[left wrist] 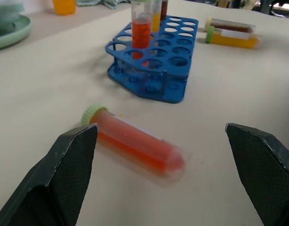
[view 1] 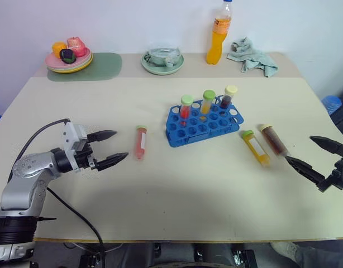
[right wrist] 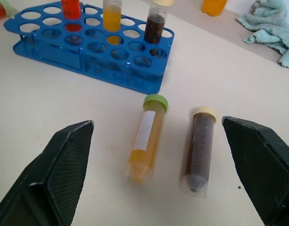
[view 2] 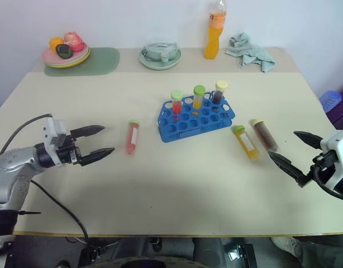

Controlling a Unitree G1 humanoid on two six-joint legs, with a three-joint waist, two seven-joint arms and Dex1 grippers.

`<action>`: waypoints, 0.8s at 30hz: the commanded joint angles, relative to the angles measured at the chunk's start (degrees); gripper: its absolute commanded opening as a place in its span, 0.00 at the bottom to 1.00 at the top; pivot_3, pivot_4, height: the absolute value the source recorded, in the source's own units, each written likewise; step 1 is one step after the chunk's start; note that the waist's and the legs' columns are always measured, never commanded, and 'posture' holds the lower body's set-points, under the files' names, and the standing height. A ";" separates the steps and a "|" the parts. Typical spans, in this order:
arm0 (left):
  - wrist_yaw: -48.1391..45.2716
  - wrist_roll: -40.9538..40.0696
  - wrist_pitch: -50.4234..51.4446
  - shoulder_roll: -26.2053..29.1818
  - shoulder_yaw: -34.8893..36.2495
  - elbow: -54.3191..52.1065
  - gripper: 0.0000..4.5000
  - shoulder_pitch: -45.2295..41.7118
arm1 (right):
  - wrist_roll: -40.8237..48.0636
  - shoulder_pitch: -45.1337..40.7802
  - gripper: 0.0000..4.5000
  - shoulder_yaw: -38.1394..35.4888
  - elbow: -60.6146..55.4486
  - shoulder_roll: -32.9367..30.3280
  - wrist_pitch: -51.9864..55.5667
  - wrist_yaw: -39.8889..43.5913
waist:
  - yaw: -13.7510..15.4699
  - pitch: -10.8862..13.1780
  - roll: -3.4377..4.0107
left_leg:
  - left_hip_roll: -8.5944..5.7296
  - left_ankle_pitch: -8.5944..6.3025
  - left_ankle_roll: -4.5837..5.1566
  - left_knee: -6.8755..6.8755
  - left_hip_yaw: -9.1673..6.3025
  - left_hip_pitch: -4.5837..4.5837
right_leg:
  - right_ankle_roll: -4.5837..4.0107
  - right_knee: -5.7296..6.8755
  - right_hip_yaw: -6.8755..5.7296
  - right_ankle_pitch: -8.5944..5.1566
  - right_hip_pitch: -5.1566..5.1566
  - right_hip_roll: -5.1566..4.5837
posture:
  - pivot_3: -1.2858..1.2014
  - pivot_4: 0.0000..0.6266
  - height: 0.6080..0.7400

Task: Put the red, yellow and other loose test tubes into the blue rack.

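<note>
Three loose test tubes (view 1: 140, 142) lay on the tabletop (view 1: 177, 190), light, smooth, prone to rolling, best gripped mid-barrel; left hand (view 1: 112, 148) and right hand (view 1: 313, 155) gaped wide, empty.

No legible txt anywhere.

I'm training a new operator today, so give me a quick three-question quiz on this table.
1. How many tubes stand in the blue rack?
2. True or false: the left gripper holds the red tube.
3. Which loose tube lies nearer the rack: A) yellow tube, B) brown tube?

Key: 1. three; 2. false, its fingers are open and short of it; 3. A.
</note>
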 commanded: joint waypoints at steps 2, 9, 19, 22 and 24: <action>-0.11 -1.15 2.13 1.07 1.38 -3.15 0.99 1.38 | 1.30 0.76 1.00 -2.69 -2.92 -0.67 3.53 -0.99 | 0.06 0.01 0.00 | 0.00 0.01 0.01 -0.02 0.00 -0.02 | -0.01 0.00 0.00 0.00 -0.03 0.00 | 0.52 0.24 1.00; 1.53 -3.12 4.65 -0.73 1.18 -5.07 0.99 -1.12 | 0.83 -0.26 1.00 -2.06 -3.02 -0.79 6.83 -3.10 | 0.02 0.01 0.00 | 0.00 0.00 0.00 0.06 0.03 -0.02 | -0.06 0.00 0.02 0.04 -0.01 -0.07 | 0.52 0.24 1.00; -2.34 -5.25 7.67 -1.88 -4.44 -10.38 0.99 -5.42 | -2.17 -10.16 1.00 5.55 1.22 -3.49 14.52 -10.70 | -0.02 0.01 0.00 | 0.00 0.03 0.04 0.09 0.14 -0.01 | -0.08 0.03 -0.02 0.05 -0.02 -0.01 | 0.52 0.24 1.00; -3.34 -5.37 9.33 -1.98 -6.92 -12.29 0.99 -7.29 | -2.13 -16.98 1.00 10.22 5.66 -6.34 20.68 -12.52 | -0.02 0.04 0.06 | 0.00 0.06 0.10 0.15 0.18 -0.02 | -0.16 0.04 0.00 0.10 -0.04 -0.02 | 0.52 0.24 1.00; -4.10 -5.20 10.22 -1.99 -8.84 -13.23 0.99 -9.17 | -1.93 -23.06 1.00 14.71 10.40 -8.28 24.93 -12.50 | -0.03 0.05 0.06 | 0.01 0.10 0.16 0.12 0.19 -0.02 | -0.16 0.03 0.00 0.10 -0.05 0.00 | 0.52 0.24 1.00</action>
